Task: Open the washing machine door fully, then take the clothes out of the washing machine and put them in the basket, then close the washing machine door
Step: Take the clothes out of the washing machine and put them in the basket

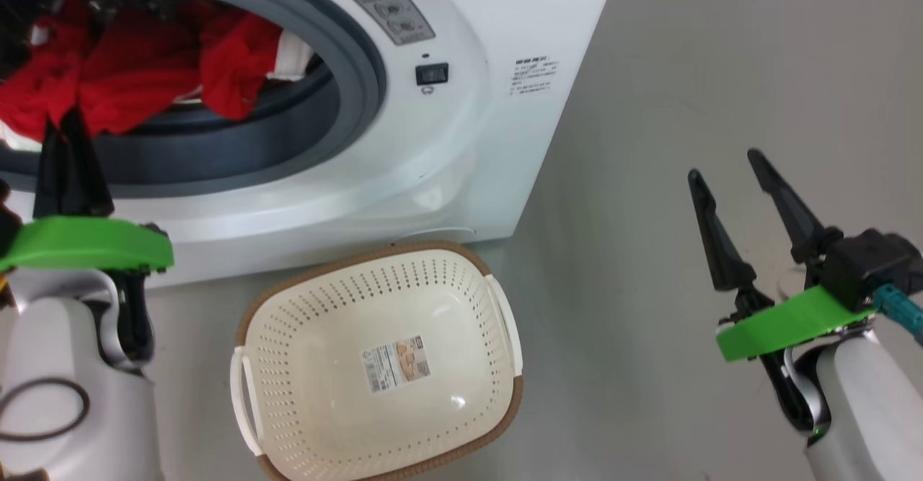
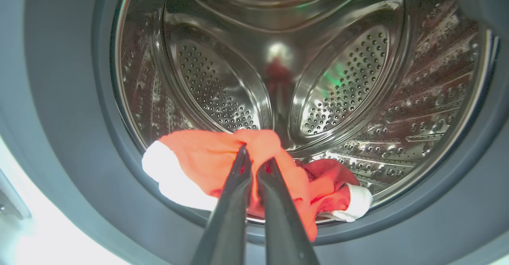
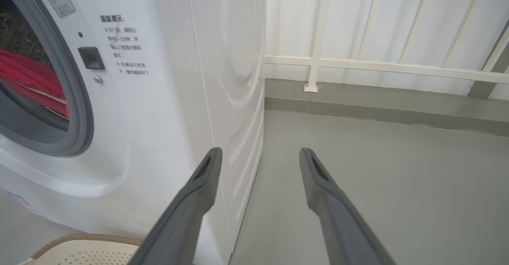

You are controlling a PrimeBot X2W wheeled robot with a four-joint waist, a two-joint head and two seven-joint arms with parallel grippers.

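The washing machine (image 1: 497, 128) stands with its mouth uncovered; its door is out of view. Red clothes (image 1: 137, 70) with white trim lie heaped at the drum's front lip. My left gripper (image 1: 61, 124) reaches into the mouth and is shut on a fold of the clothes (image 2: 199, 161); in the left wrist view, red cloth is pinched between the gripper's (image 2: 254, 155) nearly touching fingers. The cream basket (image 1: 317, 301) with a brown rim sits on the floor just before the machine, holding nothing. My right gripper (image 1: 723, 164) hangs open over the floor to the right, apart from everything.
The grey rubber ring (image 1: 360, 70) frames the mouth, and the steel drum (image 2: 350, 82) lies behind the clothes. A white railing and wall (image 3: 358, 58) stand beyond the machine's right side (image 3: 234, 78). Grey floor (image 1: 685, 70) spreads to the right.
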